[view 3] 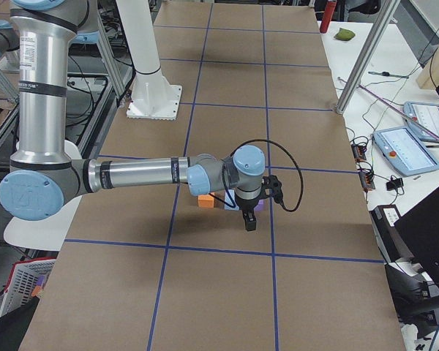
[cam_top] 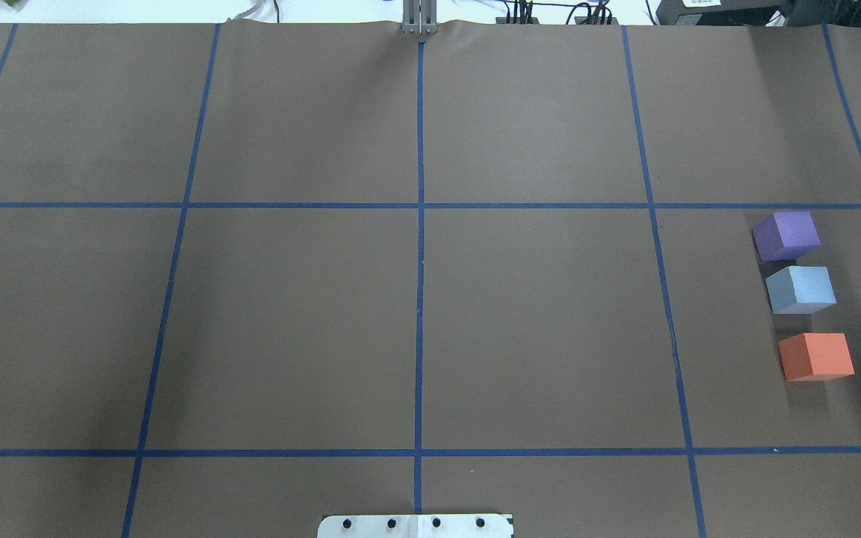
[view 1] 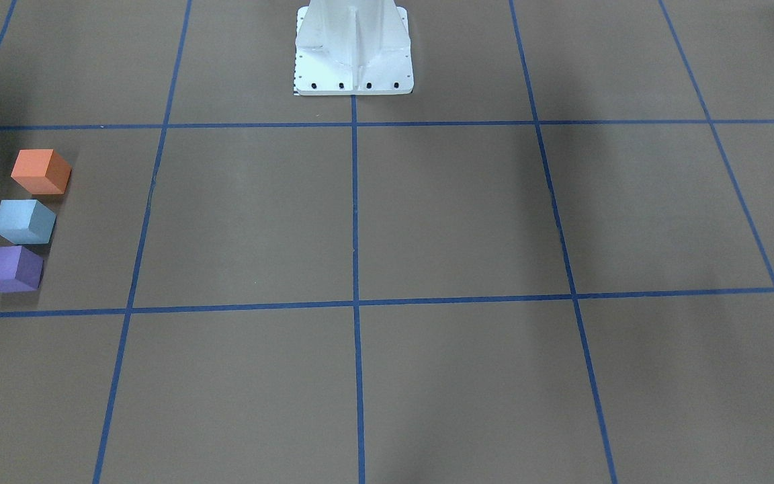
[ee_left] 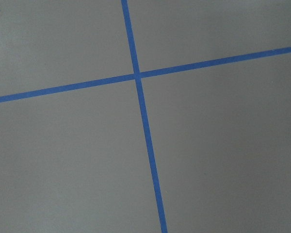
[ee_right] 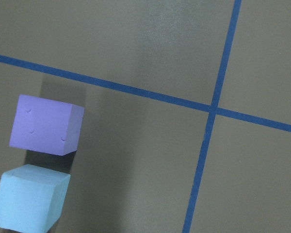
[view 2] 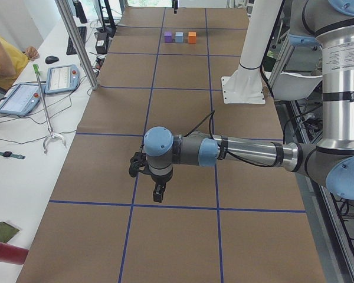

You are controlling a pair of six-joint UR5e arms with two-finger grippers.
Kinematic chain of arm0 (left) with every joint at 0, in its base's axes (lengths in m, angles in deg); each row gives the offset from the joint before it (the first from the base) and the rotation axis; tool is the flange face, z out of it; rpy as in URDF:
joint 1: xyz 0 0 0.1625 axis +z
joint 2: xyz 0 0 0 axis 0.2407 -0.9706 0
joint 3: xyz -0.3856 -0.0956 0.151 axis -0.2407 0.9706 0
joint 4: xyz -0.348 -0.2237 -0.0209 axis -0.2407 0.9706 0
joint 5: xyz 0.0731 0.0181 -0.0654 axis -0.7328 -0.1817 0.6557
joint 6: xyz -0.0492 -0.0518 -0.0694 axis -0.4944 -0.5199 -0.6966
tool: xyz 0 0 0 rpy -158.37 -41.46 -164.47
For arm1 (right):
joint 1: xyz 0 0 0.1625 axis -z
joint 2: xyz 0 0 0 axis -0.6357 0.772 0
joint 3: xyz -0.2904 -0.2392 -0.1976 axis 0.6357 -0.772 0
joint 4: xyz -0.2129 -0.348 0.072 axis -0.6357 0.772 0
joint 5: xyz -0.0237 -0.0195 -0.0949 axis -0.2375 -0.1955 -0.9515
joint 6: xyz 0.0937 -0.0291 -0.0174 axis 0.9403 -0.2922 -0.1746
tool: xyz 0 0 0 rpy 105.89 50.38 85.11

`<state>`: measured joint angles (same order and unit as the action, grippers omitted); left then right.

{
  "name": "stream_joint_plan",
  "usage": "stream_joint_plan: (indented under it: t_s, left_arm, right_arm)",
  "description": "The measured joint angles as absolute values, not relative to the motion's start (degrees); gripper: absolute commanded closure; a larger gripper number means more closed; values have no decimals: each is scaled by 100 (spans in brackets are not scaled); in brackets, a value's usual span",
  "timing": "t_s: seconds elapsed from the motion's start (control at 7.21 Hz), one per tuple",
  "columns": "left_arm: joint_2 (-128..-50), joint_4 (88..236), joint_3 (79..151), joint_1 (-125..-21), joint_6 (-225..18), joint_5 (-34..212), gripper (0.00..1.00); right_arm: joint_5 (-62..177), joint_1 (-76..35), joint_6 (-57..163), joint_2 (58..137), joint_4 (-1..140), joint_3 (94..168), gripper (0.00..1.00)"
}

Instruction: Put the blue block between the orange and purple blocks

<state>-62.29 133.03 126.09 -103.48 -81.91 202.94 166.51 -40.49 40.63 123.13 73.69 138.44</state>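
Whether the left jaws are spread or pressed together cannot be told from the side view; they point straight down over a crossing of blue tape (ee_left: 145,131) toward the tabletop's (cam_top: 550,329) left end, hung from a wrist bent downward at the tip of the left arm (view 2: 248,152), whose forearm reaches out level from the robot's edge. The right jaws are equally hard to read; they hang pointing down just beside the three blocks, on the right arm (view 3: 139,174), which is stretched out flat in the same way. The blue block (cam_top: 801,288) sits near the tabletop's right-end edge, in line between the orange block (cam_top: 817,356), on the robot's side, and the purple block (cam_top: 787,234), on the operators' side. It lies just beside the purple one, with a somewhat wider gap to the orange. A broad stretch of matte brown covering, ruled into squares by the tape, runs from that row to the white bolted pedestal (view 1: 353,54) at the middle of the robot's edge. The blocks are plain matte cubes; the purple face shows small dents. The arms are silver tubes with pale blue joint caps.
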Motion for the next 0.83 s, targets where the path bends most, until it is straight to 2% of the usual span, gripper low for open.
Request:
stream_joint_plan:
  t_s: [0.83]
  left_arm:
    - [-6315, 13316, 12644, -10344, -8774, 20272, 0]
  right_arm:
    - [16660, -4051, 4093, 12300, 7361, 13864, 0]
